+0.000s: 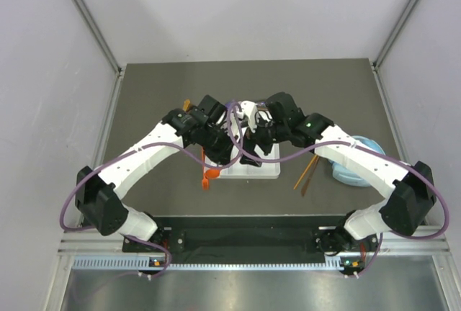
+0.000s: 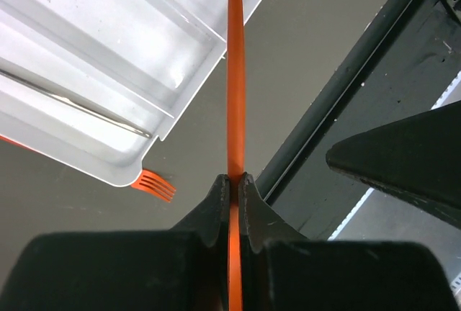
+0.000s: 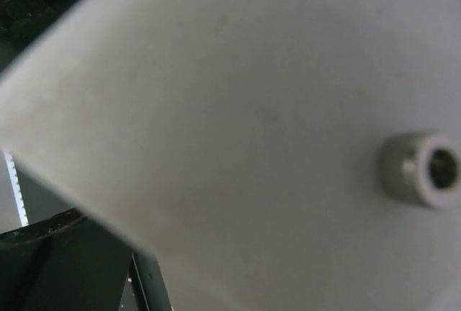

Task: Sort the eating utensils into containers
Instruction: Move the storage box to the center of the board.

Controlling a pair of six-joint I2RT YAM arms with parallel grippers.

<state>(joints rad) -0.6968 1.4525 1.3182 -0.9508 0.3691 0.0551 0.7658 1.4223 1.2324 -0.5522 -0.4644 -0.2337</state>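
Beside the white tray [image 2: 108,73], the left end effector [image 2: 234,181] pinches a thin orange utensil [image 2: 234,73].

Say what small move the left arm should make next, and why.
Probably hold the orange utensil in the left tool up toward the open right one for a handover, opening only once that has gripped it. The tool is shut on the utensil, which in the wrist view runs past the tray's corner, mostly over the table.
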